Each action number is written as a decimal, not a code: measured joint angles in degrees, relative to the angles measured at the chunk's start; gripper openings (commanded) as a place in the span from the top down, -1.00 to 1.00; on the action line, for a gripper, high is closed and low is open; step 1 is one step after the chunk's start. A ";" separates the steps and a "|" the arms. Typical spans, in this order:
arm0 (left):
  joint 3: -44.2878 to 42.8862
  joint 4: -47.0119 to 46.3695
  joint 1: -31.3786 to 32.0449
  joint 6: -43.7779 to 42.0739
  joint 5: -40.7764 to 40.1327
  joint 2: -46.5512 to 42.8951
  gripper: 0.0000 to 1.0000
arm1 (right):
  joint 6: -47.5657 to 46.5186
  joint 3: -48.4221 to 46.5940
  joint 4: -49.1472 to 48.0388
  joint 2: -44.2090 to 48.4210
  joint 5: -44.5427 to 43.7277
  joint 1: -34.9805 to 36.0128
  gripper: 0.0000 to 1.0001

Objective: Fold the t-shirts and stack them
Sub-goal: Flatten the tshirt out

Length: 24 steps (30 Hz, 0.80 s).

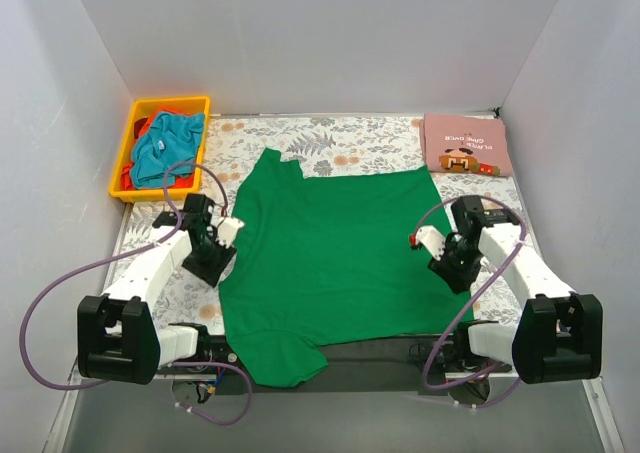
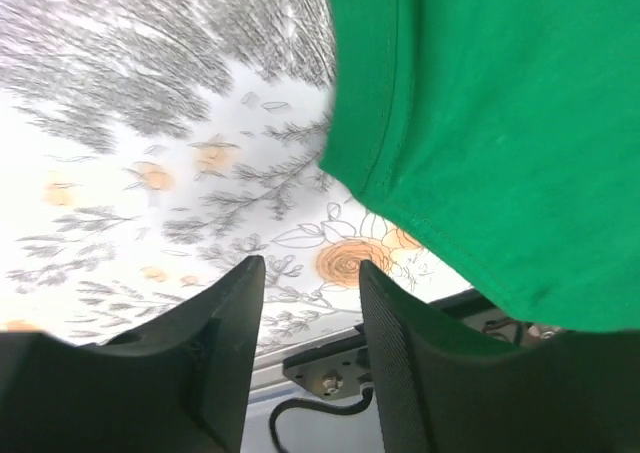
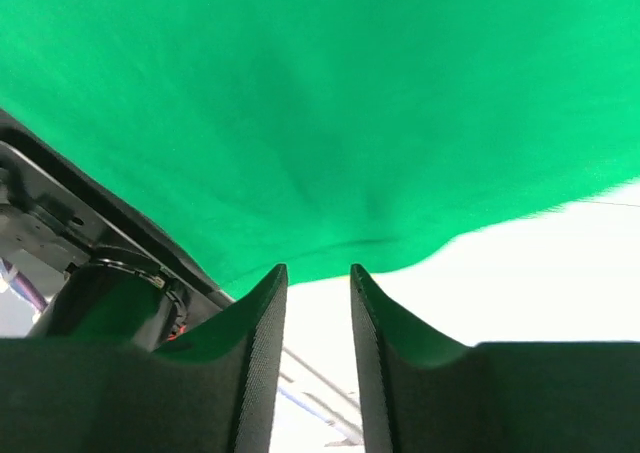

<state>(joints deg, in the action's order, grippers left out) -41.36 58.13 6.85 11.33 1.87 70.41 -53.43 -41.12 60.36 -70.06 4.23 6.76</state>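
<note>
A large bright green t-shirt [image 1: 340, 253] lies spread flat on the floral table cover [image 1: 350, 143], one sleeve hanging over the near edge. My left gripper [image 1: 213, 268] is at the shirt's left edge; in the left wrist view the gripper [image 2: 312, 273] is open and empty, with the green hem [image 2: 400, 203] just to its right. My right gripper [image 1: 455, 271] is at the shirt's right edge; in the right wrist view the gripper [image 3: 318, 273] is open and empty, just short of the green edge [image 3: 320, 123]. A folded dusty pink t-shirt [image 1: 465, 143] lies at the back right.
A yellow bin [image 1: 170, 103] at the back left holds a teal t-shirt [image 1: 165, 143] and a red one [image 1: 127, 180]. White walls close in the sides and back. Purple cables [image 1: 45, 303] loop beside both arm bases.
</note>
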 measured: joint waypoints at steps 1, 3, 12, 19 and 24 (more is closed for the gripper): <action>-1.99 0.90 0.00 0.02 0.31 -0.07 0.14 | 0.02 -1.84 0.63 0.57 0.85 0.00 0.21; -6.73 1.49 0.00 0.15 1.95 0.02 0.14 | 0.11 -6.49 1.09 0.92 3.06 0.00 0.21; -25.99 -9.16 0.02 8.26 12.94 8.17 0.04 | 9.55 -27.02 -4.52 -11.74 8.31 -0.02 0.20; -43.69 -25.03 0.02 19.12 14.51 30.69 -0.01 | 21.94 -46.95 -15.89 -29.44 8.57 -1.07 0.24; -54.10 -30.34 0.02 23.47 13.97 44.48 -0.03 | 26.69 -56.02 -21.64 -40.48 6.73 -2.25 0.29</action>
<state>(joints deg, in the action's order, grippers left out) -95.46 27.79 6.87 34.81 15.84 114.89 -26.74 -97.14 38.72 -110.54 10.96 4.51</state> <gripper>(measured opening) 0.512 0.358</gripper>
